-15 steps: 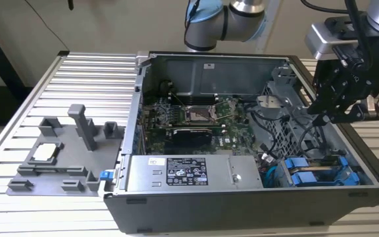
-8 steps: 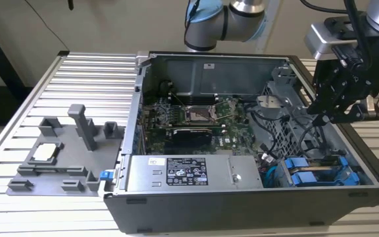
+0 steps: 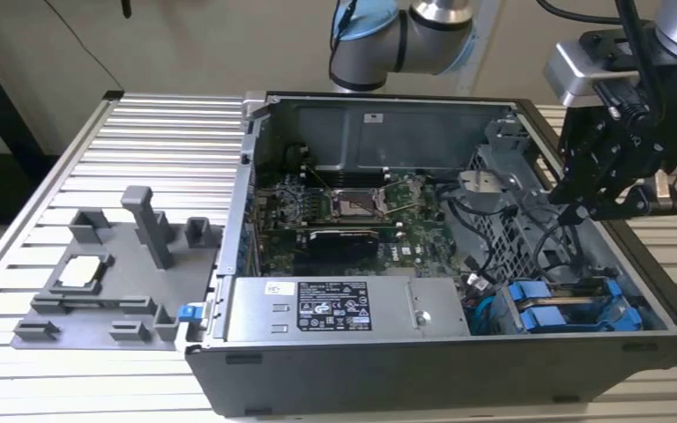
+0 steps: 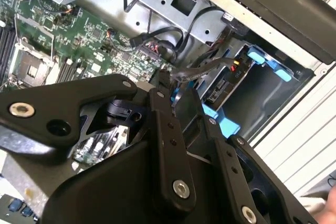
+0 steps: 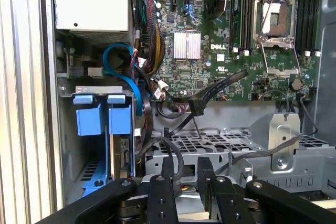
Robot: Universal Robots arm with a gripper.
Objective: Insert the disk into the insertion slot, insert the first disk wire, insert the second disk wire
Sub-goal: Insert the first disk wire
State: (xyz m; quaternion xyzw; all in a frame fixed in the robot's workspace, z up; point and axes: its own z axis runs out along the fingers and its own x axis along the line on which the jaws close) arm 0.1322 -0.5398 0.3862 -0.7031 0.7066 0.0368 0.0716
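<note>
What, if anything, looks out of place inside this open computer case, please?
A flat black cable arches loose near the perforated grey metal cage, its connector seemingly plugged into nothing. The motherboard's silver processor socket also sits bare. Nothing looks spilled or broken.

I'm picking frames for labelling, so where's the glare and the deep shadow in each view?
Exterior view: even light, the motherboard softly shaded by the case. First wrist view: the heatsink glares, the drive bay sits dark. Second wrist view: the ribbed table is washed bright.
</note>
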